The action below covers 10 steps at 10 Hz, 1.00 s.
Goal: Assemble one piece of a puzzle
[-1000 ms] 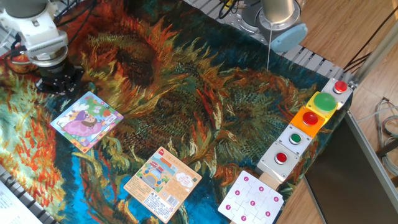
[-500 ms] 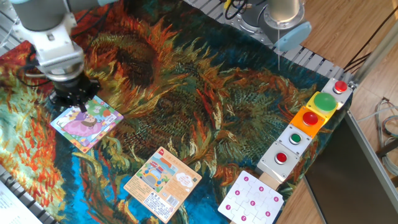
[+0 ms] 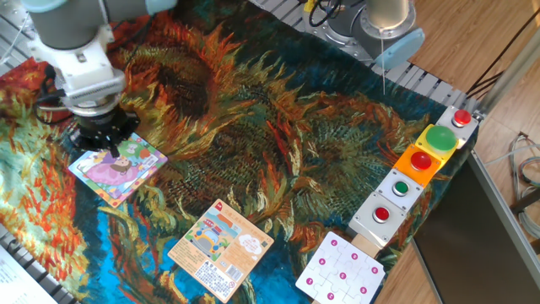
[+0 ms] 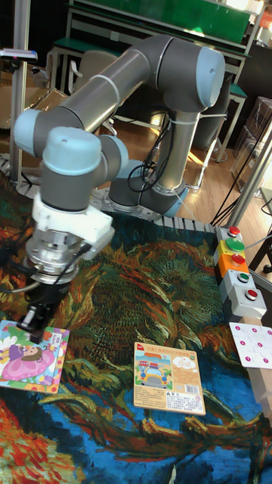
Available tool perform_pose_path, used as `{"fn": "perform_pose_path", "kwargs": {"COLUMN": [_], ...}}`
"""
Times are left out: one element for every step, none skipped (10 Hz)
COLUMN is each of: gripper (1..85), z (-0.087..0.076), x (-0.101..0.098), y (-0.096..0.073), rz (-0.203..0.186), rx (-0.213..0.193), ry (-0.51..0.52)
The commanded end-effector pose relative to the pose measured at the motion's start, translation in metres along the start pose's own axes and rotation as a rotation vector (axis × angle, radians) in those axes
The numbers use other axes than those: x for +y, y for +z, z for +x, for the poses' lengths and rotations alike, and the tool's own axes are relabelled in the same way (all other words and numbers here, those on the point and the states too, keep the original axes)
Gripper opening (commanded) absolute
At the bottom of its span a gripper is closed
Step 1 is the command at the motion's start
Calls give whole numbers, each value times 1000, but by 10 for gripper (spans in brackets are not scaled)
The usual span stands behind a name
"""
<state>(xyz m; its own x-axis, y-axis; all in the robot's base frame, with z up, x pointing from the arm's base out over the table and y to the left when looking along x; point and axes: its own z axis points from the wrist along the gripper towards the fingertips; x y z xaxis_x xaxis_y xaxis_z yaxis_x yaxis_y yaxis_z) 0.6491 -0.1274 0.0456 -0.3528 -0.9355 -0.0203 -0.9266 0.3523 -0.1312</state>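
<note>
A UR5 arm moves its gripper (image 3: 103,145) above the far corner of the puzzle (image 3: 117,164), a small square cartoon jigsaw that lies flat on a counter (image 3: 278,160) draped in a sunflower-print cloth. The tall fixed view shows the gripper (image 4: 36,316) pointing straight down over the puzzle (image 4: 30,356), its dark fingers close together; whether they pinch a loose piece cannot be told from either view, but the tips are clear of the cardboard.

The arm is moving its gripper level above the picture, not seating a piece, which has to drop into its slot from above. The puzzle sits near the counter's left front edge in the fixed view, with nothing touching it, which leaves the arm a clear path down.

Two lookalikes are parked well apart from the work: a tan-orange card (image 3: 220,248) with a printed picture lies nearer the front edge, and a white card with pink dots (image 3: 340,272) sits beyond it, just beside a row of push-button boxes (image 3: 415,169) along the counter's right edge. Judged from the frames, no piece is being seated right now; when one is, a small sideways error could leave it riding proud.
</note>
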Motion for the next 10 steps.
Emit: {"fn": "perform_pose_path", "kwargs": {"gripper": [13, 13, 13, 13, 13, 13, 13, 13, 13, 13], "z": [-72, -74, -70, -71, -82, -104, -116, -118, -114, -115], "x": [31, 29, 31, 36, 46, 55, 58, 54, 50, 49], "y": [-4, -5, -5, -6, -6, -5, -5, -4, -3, -4], "rz": [-5, -13, -21, -38, -75, -78, -75, -68, -56, -55], "rx": [-28, -11, 3, 0, -34, -44, -37, -30, -23, -29], "ry": [74, 70, 34, 19, 39, 54, 63, 64, 60, 59]}}
